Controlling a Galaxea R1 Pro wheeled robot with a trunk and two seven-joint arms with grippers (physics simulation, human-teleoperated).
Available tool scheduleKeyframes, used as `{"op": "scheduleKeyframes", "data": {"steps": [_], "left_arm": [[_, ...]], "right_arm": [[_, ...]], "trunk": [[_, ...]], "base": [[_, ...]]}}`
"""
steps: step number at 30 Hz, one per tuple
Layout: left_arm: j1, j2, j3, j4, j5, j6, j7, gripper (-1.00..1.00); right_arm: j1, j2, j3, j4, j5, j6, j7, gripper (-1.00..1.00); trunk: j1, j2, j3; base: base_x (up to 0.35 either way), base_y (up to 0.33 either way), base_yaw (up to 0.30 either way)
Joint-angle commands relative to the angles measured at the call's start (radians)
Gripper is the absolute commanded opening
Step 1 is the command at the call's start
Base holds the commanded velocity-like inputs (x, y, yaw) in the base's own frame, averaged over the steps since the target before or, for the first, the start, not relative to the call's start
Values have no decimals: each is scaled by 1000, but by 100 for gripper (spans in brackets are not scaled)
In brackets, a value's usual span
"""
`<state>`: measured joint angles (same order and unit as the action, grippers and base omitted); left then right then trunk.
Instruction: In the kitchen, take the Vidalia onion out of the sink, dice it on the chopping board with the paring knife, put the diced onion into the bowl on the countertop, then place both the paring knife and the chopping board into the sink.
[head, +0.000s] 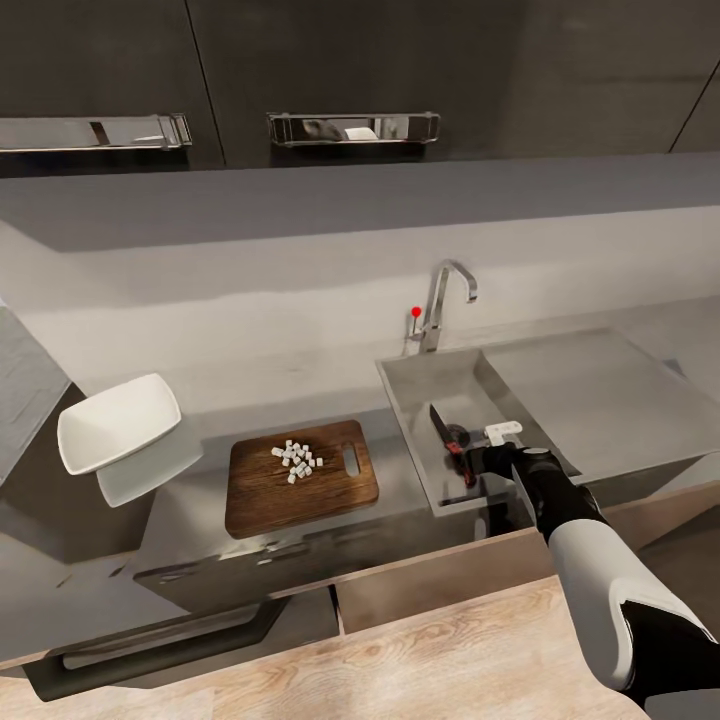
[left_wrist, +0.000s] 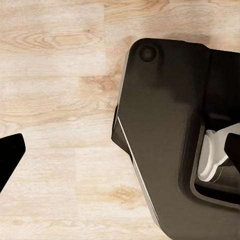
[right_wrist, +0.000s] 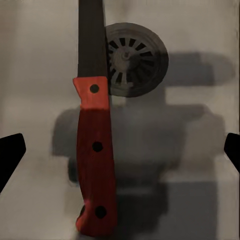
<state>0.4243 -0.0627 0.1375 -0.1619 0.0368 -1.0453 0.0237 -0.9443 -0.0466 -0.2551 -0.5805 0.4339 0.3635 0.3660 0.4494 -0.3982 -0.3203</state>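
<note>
The paring knife (head: 452, 444) (right_wrist: 96, 150), red-handled, lies in the sink (head: 408, 405) with its blade beside the drain (right_wrist: 140, 60). My right gripper (head: 488, 452) (right_wrist: 120, 155) hovers just above it, open, its fingertips wide on either side of the handle and apart from it. The Vidalia onion (head: 298, 460) is a small heap of white dice on the chopping board (head: 300, 478), which lies on the countertop (head: 200, 410) left of the sink. The white bowl (head: 118, 422) stands further left. My left gripper (left_wrist: 120, 155) is open and empty, pointing down at the wooden floor.
A chrome tap (head: 446, 300) with a red knob stands behind the basin, and the flat draining panel (head: 590, 385) lies to its right. Dark wall cabinets hang above. My own dark base (left_wrist: 165, 130) shows over the wood floor (left_wrist: 55, 90).
</note>
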Motion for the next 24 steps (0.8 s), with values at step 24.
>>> {"op": "scheduleKeyframes", "data": {"steps": [24], "left_arm": [[1,0,-2,-2,3,-1,3,100]], "right_arm": [[296,82,-6,-900,12,320,391,100]], "trunk": [[1,-2,-2]], "base": [[-21,9,0]]}}
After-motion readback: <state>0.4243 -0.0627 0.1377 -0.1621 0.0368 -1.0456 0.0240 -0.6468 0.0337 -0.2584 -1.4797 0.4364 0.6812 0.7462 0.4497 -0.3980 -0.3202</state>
